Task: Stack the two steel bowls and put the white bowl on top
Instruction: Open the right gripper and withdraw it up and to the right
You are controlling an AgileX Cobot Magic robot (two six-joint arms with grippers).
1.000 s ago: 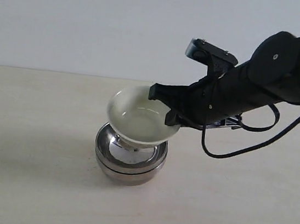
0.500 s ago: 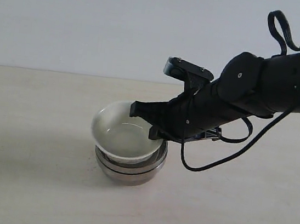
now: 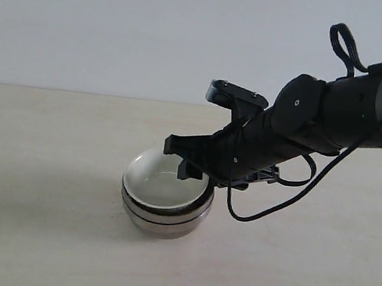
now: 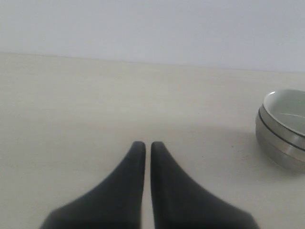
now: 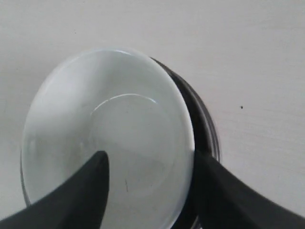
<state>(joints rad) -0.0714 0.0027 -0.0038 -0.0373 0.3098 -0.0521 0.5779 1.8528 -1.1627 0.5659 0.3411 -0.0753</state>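
The two steel bowls (image 3: pixel 164 221) stand nested on the table, near the edge of the left wrist view as the steel bowls (image 4: pixel 278 147). The white bowl (image 3: pixel 160 182) sits slightly tilted inside them, its floral mark hidden. My right gripper (image 3: pixel 183 162) is open over the bowl's right rim. In the right wrist view one finger hangs inside the white bowl (image 5: pixel 90 114) and the other outside the rim, over the steel bowls' dark edge (image 5: pixel 206 128); the right gripper (image 5: pixel 150 160) has a wide gap. My left gripper (image 4: pixel 148 144) is shut on nothing, high over bare table well away from the stack.
A pale wooden table (image 3: pixel 40 165) runs to a plain light wall behind. The right arm's black cable (image 3: pixel 274 205) loops down close to the tabletop, right of the stack.
The right gripper carried the tilted white bowl down and left into the steel bowls, then opened; the bowl now sits slightly tilted in the stack.
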